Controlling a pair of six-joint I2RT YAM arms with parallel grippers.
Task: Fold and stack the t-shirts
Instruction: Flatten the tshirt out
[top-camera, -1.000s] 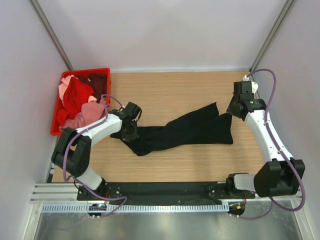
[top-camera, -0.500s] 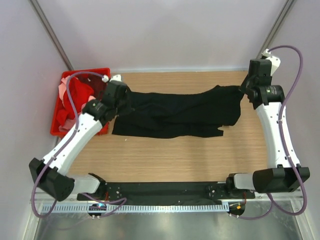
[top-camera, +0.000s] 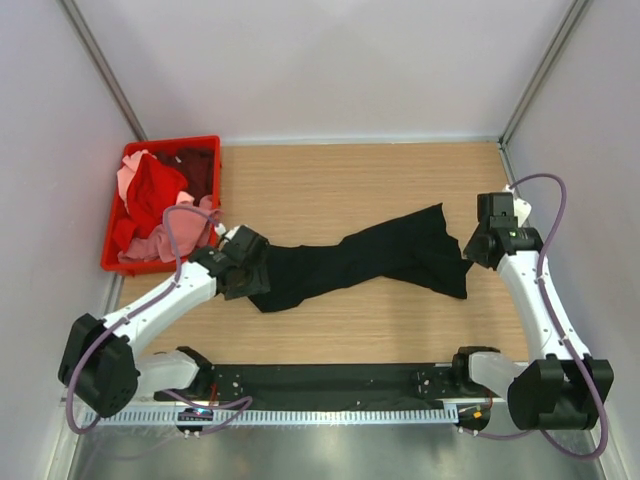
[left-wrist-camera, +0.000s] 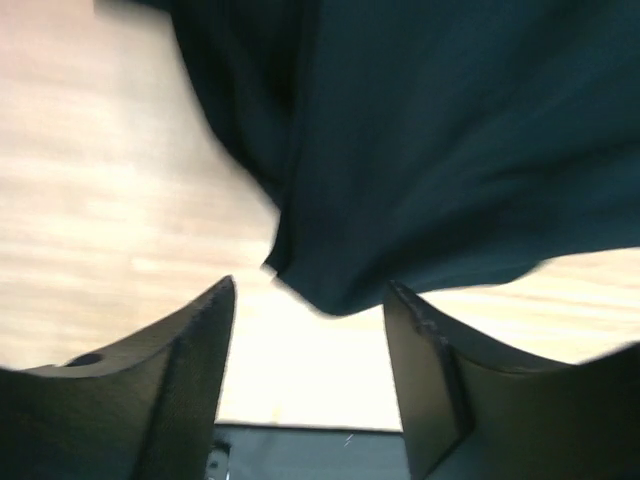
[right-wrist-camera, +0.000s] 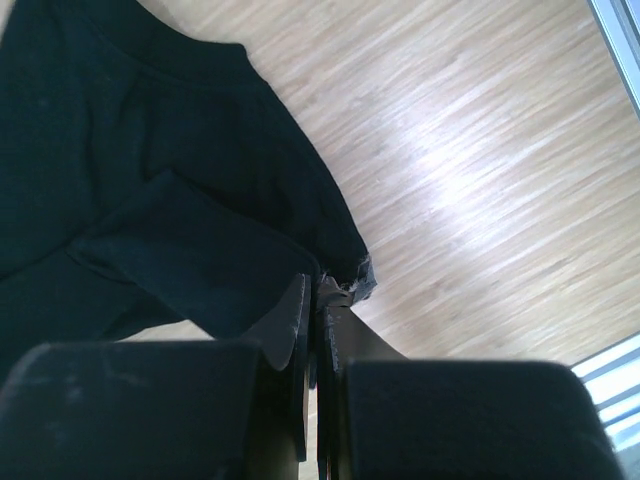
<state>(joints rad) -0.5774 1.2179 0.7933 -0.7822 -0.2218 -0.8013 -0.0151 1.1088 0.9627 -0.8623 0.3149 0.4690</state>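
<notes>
Right gripper: clenched on the black t-shirt. In my right wrist view the two fingers are pressed together, with a small bunched corner of the hem pinched at their tips. Beyond that corner the cloth spreads out flat over the wooden table, with one fold lying across another.

Left gripper: released. My left wrist view is blurred, but both fingers stand wide apart. A drooping edge of the black cloth hangs just beyond the tips, in line with the gap. I see neither finger touching it.

Position of the black t-shirt, overhead view: it runs as a long twisted band across the middle of the table. Its left end is at my left gripper and its right end is at my right gripper. The left end is fairly broad, with a corner toward the near side. The right end fans out wider, with one point reaching toward the far side and another toward the near side. I cannot tell whether the middle of the band is resting on the wood or raised off it.

Other shirts: a red crate stands at the far left of the table, against the left wall. It holds:
- a red shirt heaped in the middle;
- a pink shirt spilling over the crate's right edge;
- a dark maroon shirt in its far right corner.

The black t-shirt lies apart from the crate.
</notes>
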